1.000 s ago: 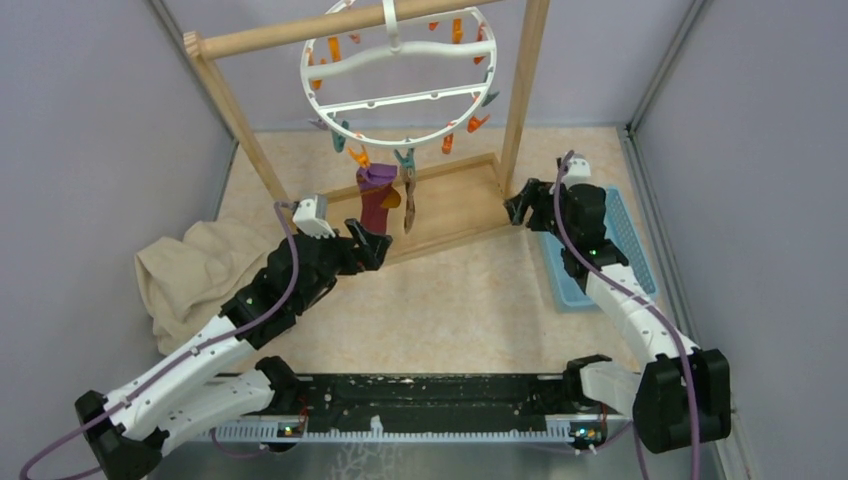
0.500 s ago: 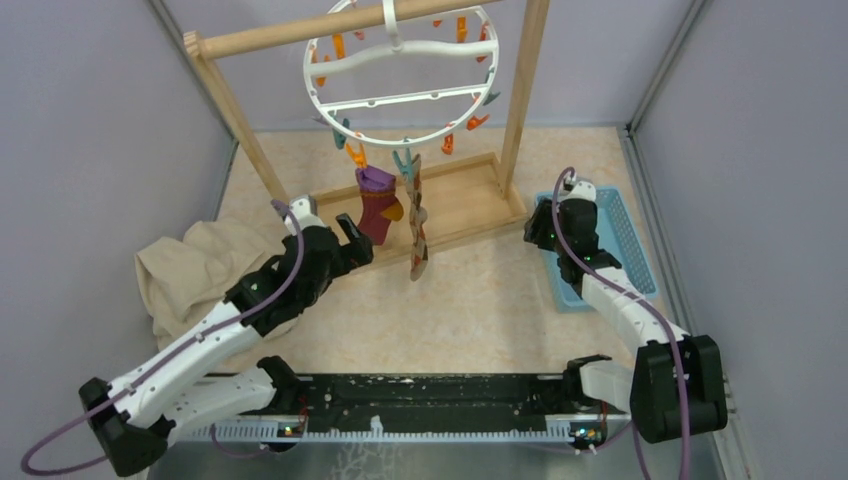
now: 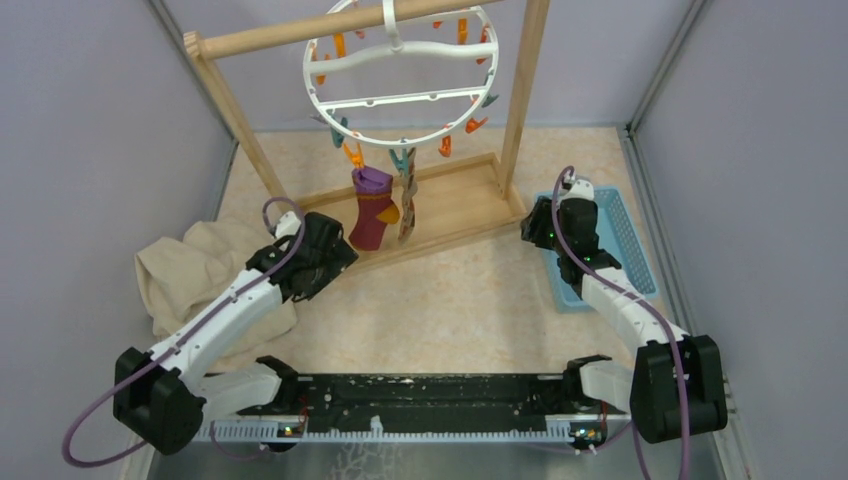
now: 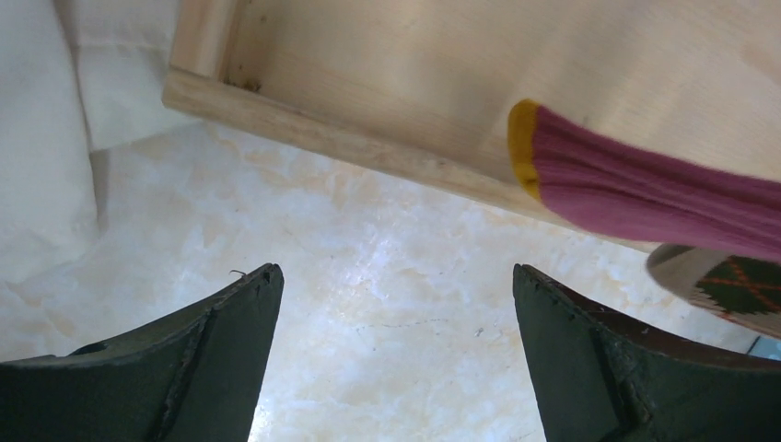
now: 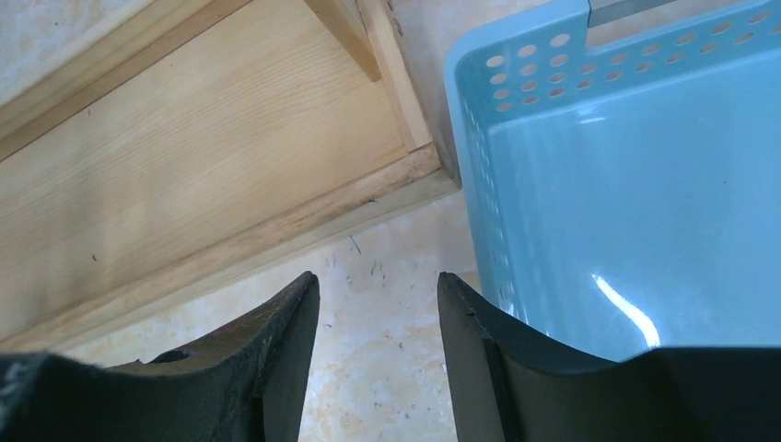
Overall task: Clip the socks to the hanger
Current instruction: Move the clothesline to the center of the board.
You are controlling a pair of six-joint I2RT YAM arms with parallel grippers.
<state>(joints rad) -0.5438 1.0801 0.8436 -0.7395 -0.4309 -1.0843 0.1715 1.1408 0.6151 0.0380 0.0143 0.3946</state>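
1. Gripper, left [image 3: 338, 252]: jaws wide and empty. It sits low over the tabletop [image 3: 460, 300], just on the near side of the stand [image 3: 455, 205] base.
2. Gripper, right [image 3: 535, 225]: jaws part open with a narrower gap and nothing between them. It is poised at the stand's right corner, beside the basket [image 3: 625, 245].
3. Maroon sock [image 3: 372, 210]: hangs from an orange clip [image 3: 355, 155] on the near rim of the hanger [image 3: 400, 99]. Its long axis is near vertical, cuff up and toe down, with the orange heel turned right toward the brown sock. In the left wrist view its orange-tipped toe [image 4: 527, 147] lies ahead of the fingers and apart from them.
4. Brown sock [image 3: 407, 200]: hangs just beside the maroon one from a teal clip [image 3: 403, 160]. It is seen edge-on as a narrow strip, with its long axis also vertical.
5. Step, as judged: both socks appear clipped and neither gripper touches them, so the task looks all but complete.
6. Next move, as judged: draw both arms back low and clear so that neither sock is brushed.
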